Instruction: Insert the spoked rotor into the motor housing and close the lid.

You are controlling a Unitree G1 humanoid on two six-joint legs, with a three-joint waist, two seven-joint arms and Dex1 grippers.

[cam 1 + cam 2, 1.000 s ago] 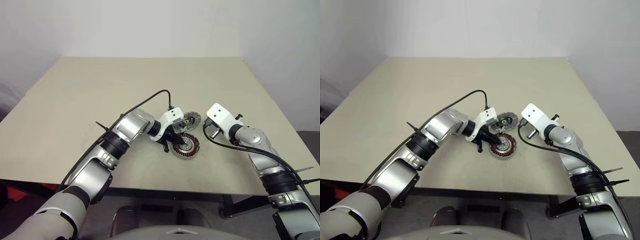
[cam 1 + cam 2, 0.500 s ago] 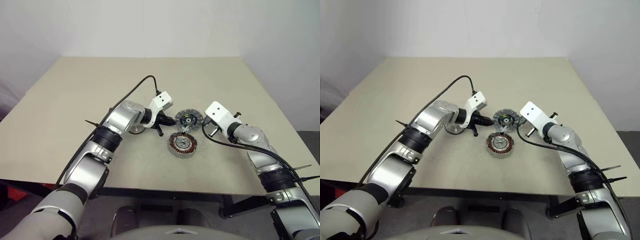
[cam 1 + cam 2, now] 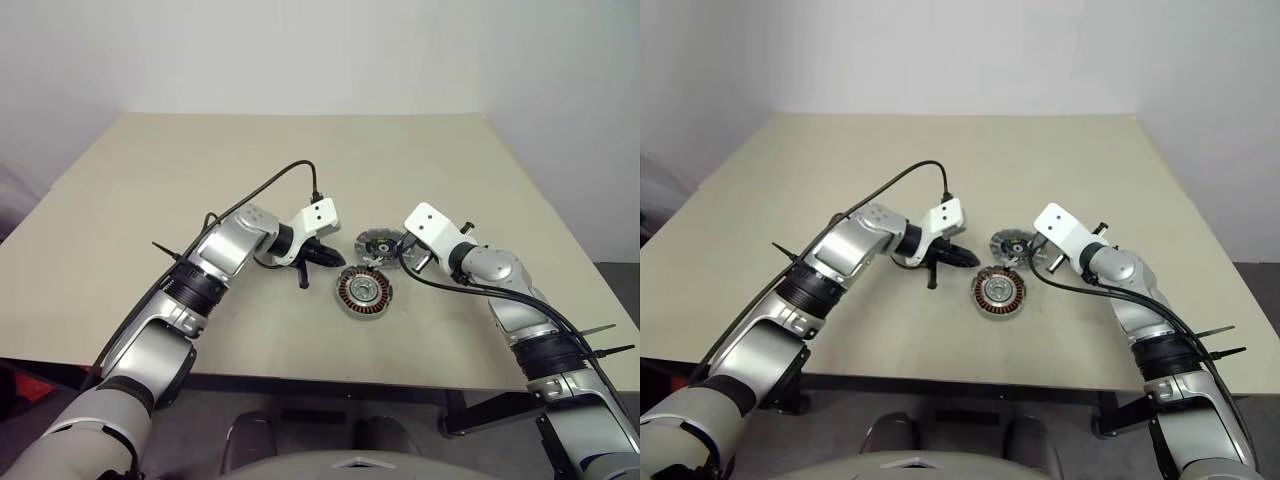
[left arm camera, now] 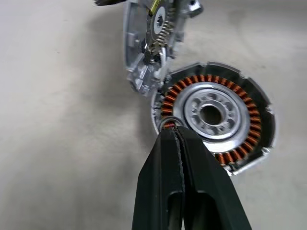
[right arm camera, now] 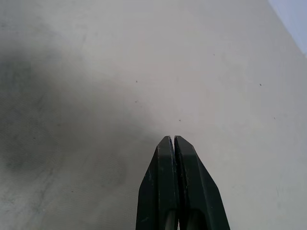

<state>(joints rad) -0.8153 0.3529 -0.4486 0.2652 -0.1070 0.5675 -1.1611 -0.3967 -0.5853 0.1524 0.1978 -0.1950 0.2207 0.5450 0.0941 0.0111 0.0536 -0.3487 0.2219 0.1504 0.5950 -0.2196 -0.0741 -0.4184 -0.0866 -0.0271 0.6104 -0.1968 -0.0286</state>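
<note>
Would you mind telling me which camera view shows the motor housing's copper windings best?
The left wrist view: the motor housing is close up, each copper winding distinct around the silver centre. Both eye views show it small on the table.

— Any lettering, labels or numbers legible on the tabletop parts?

— None. The lid [image 3: 379, 242] carries small coloured marks on its black centre, but nothing there can be read as text.

— The housing [image 4: 217, 116]?

— Copper windings and bare metal; no brand, no figures can be made out.
</note>
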